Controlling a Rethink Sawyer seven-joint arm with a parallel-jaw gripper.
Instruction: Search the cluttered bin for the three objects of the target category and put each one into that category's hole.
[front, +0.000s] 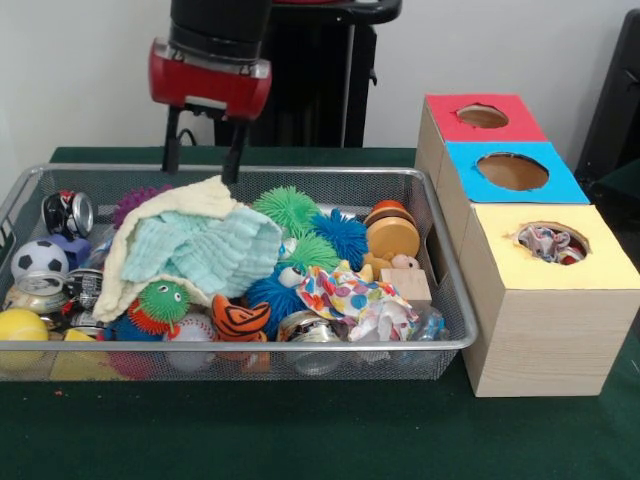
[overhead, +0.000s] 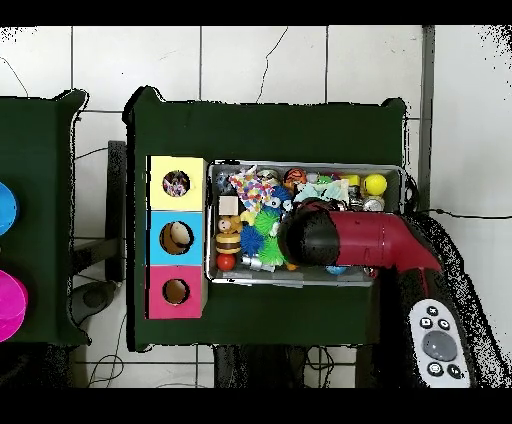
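Note:
The wire-mesh bin (front: 250, 346) is full of toys; in the overhead view (overhead: 320, 166) my arm covers its middle. One polka-dot cloth (front: 350, 298) lies crumpled at the bin's front right, also seen from overhead (overhead: 247, 185). Another polka-dot cloth (front: 540, 242) sits inside the round hole (front: 575, 236) of the yellow-topped box, also visible from overhead (overhead: 176, 183). I see no third one. My gripper (front: 200, 172) hangs open and empty over the bin's back edge, just above the cream waffle cloth (front: 165, 215) and the mint-green waffle cloth (front: 205, 250).
The blue-topped hole (front: 512, 171) and the red-topped hole (front: 482, 116) stand behind the yellow box. Spiky balls (front: 288, 208), a soccer ball (front: 38, 258), cans (front: 68, 212), a yellow ball (front: 20, 325) and a wooden burger toy (front: 391, 232) crowd the bin.

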